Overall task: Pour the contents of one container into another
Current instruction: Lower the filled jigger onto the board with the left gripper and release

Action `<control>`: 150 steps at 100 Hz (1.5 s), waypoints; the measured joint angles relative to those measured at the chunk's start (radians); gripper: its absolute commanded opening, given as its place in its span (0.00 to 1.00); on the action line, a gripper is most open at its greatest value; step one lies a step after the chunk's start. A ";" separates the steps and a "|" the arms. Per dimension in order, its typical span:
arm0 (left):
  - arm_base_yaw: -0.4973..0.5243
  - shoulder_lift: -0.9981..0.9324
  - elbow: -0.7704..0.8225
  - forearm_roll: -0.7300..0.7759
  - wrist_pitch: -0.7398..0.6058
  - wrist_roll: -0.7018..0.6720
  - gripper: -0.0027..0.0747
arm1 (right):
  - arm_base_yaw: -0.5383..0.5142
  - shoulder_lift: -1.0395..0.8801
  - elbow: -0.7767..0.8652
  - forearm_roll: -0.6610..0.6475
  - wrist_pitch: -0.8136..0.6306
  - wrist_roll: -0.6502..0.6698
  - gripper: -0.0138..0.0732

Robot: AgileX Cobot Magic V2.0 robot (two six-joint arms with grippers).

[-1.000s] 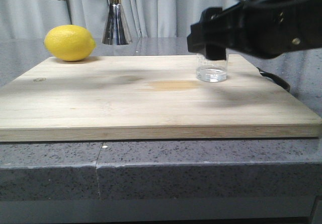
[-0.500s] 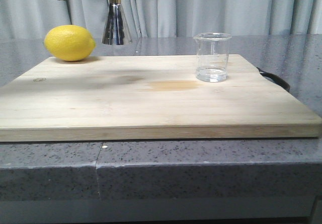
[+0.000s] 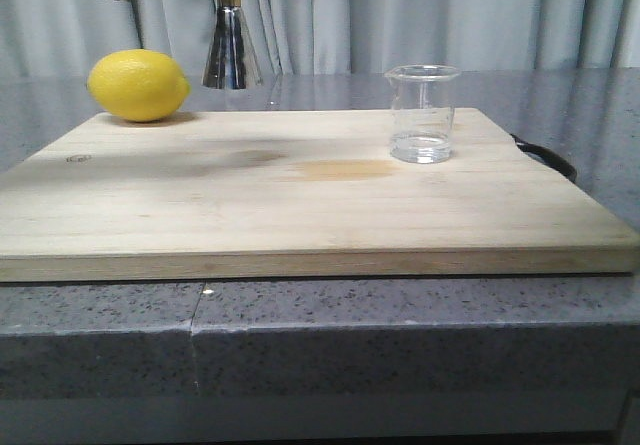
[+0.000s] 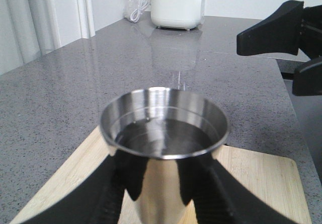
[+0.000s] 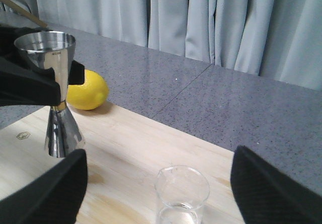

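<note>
The jigger [image 5: 57,90] I hold is shiny steel, smooth like a mirror, with a thin gold band at its thin middle. My left claw's fingers [image 4: 114,194] are black and dull. My right claw's fingers [image 5: 43,196] look black with a fine, rough, cloth-like skin. The beaker [image 3: 422,113] is clear, smooth glass. The cutting board [image 3: 300,195] is pale wood, dull, with soft grain lines. The lemon [image 3: 138,85] has a yellow, slightly bumpy peel. The counter [image 3: 300,335] is grey speckled stone, a bit glossy.
</note>
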 measured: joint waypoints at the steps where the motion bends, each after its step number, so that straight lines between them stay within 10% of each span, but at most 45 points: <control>1: 0.000 0.000 0.000 0.000 0.000 0.000 0.35 | 0.000 0.000 0.000 0.000 0.000 0.000 0.77; 122: 0.000 0.151 -0.002 -0.012 -0.001 0.078 0.35 | 0.000 0.000 0.002 -0.005 0.001 0.000 0.77; 150: 0.000 0.151 -0.002 -0.012 -0.001 0.079 0.56 | 0.000 0.000 0.002 -0.008 0.001 0.000 0.77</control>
